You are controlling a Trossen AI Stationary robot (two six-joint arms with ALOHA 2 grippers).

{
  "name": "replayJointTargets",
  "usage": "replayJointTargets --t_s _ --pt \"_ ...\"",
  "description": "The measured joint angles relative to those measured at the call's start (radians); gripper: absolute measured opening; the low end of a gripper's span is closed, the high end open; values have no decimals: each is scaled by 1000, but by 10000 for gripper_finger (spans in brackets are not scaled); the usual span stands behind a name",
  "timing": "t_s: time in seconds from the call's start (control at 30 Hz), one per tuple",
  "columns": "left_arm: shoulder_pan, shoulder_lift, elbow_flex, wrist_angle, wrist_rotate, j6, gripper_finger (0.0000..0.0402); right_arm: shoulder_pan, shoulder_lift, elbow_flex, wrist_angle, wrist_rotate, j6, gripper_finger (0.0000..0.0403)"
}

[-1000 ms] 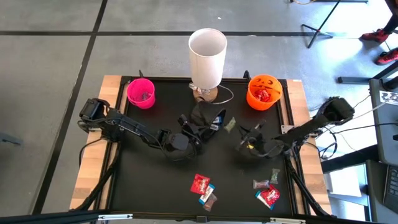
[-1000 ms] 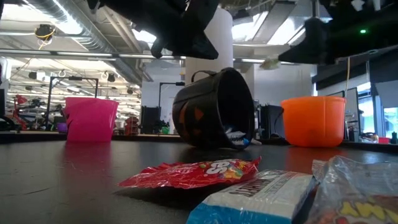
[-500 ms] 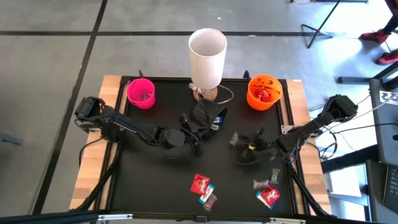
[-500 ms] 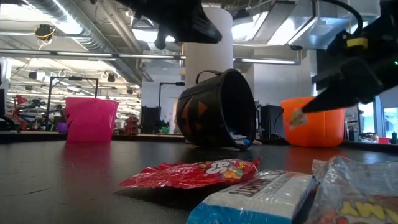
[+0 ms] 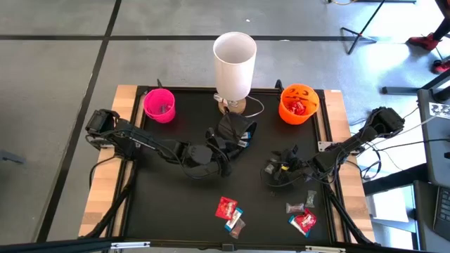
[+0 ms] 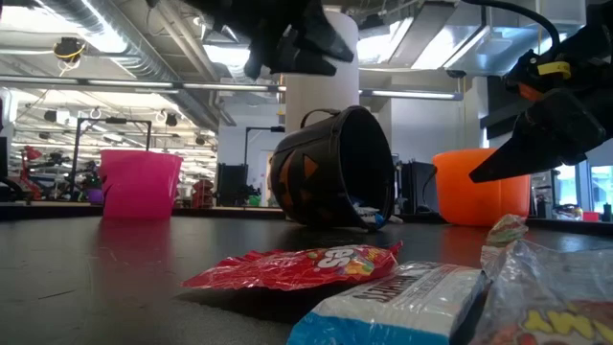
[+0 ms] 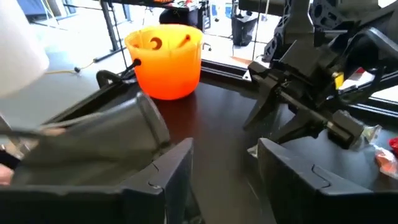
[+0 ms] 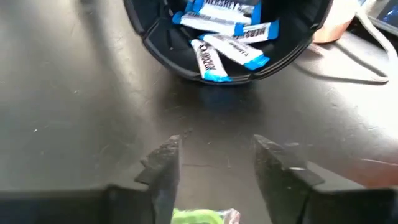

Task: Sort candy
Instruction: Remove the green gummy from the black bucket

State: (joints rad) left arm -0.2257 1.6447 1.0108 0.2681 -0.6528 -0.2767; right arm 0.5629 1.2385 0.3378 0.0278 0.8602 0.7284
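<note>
**Low view: candy lies near, both grippers spread over the mat**

Low view, left to right: a red packet, a blue-and-white bar and a crinkly wrapper lie at the front of the black mat. In the high view more candy sits near the front right corner. Farther in, the right gripper hangs low with its fingers apart, a green-wrapped sweet on the mat just beneath it. The left gripper hovers mid-table beside a tipped black bucket, fingers spread and empty. Blue-and-white bars lie inside that bucket. At the back stand a pink cup, a white cylinder and an orange bucket holding red packets.
</note>
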Motion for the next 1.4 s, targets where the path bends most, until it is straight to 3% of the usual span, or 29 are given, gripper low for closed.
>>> replayJointTargets --t_s 0.13,0.37,0.6,0.8,1.4 --pt "-15 38 116 -145 -45 56 172 0 0 0 0 45 -3 214" --pt "-18 164 334 -440 -165 69 173 0 0 0 -7 79 -7 218" --pt "-16 294 513 -494 -209 185 173 0 0 1 -13 94 -28 218" --pt "8 377 657 -724 -286 175 173 0 -9 3 -25 110 -31 218" --pt "91 388 675 -900 -215 13 173 0 -14 3 -31 162 -54 218"
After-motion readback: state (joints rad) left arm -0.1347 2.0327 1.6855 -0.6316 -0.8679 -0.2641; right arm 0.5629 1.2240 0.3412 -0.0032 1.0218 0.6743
